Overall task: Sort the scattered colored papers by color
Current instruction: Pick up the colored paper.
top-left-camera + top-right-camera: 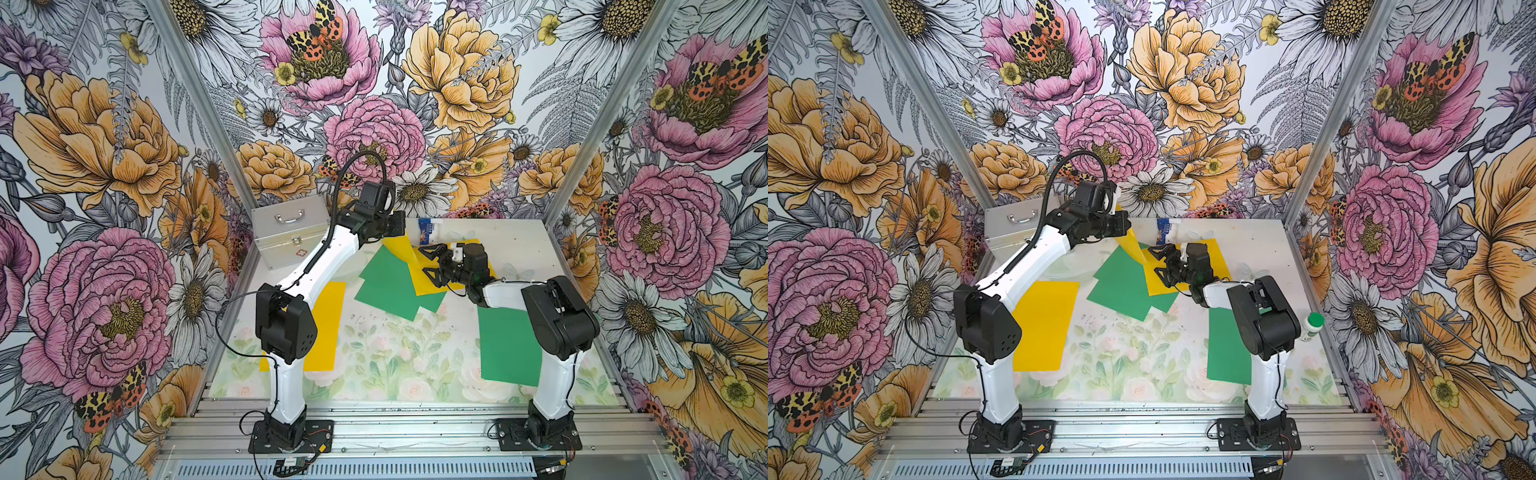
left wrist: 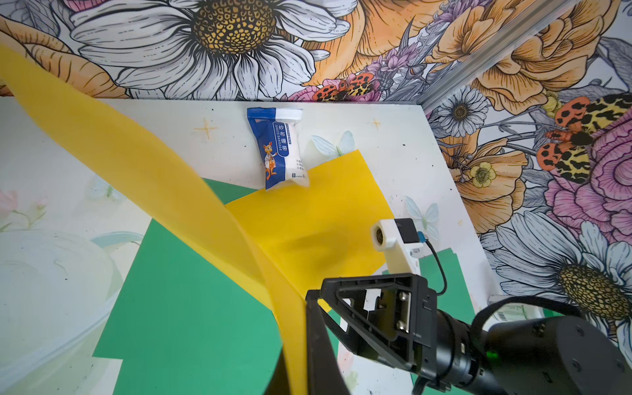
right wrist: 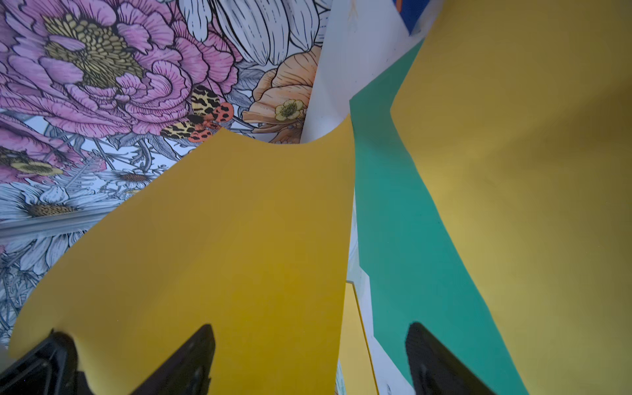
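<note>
Far middle, left gripper (image 1: 398, 227) clamps a lifted yellow sheet (image 1: 400, 248), right gripper (image 1: 430, 262) hangs wide open right there, sheet might snag and crumple.

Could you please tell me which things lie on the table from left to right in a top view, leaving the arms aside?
Flat bright yellow paper sheet → overlapping green paper sheets in the middle → single green paper sheet → white plastic bottle with a green cap. Overlapping items are left out.
</note>
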`<state>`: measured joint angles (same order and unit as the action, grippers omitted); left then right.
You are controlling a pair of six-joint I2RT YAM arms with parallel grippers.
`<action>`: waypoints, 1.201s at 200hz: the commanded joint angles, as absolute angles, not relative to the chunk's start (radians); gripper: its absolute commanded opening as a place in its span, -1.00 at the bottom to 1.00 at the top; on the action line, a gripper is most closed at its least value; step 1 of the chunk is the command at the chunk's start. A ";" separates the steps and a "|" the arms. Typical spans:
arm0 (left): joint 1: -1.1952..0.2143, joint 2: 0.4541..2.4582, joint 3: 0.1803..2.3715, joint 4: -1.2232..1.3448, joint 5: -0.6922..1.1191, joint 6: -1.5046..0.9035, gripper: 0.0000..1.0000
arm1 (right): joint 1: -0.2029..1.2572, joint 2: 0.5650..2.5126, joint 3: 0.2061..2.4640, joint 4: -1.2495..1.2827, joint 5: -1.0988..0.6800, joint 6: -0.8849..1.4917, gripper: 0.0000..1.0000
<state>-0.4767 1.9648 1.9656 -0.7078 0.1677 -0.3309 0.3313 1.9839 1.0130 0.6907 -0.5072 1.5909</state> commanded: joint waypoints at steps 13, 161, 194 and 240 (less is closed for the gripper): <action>-0.477 1.953 2.013 -0.712 0.222 -0.276 -1.00 | 0.354 2.045 1.024 0.893 -0.417 1.742 0.75; -0.456 1.840 1.984 -0.696 0.460 -0.262 -1.00 | 0.431 2.285 1.180 1.226 -0.302 2.014 0.67; -0.450 1.783 1.943 -0.686 0.457 -0.267 -1.00 | 0.429 2.284 1.159 1.303 -0.248 2.044 0.34; -0.431 1.696 1.828 -0.648 0.469 -0.282 -1.00 | 0.423 2.292 1.158 1.361 -0.242 2.054 -0.46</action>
<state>-0.4477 1.7679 1.8740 -0.6937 0.4412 -0.2848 0.4244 2.2761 1.1599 1.2961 -0.2619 2.0434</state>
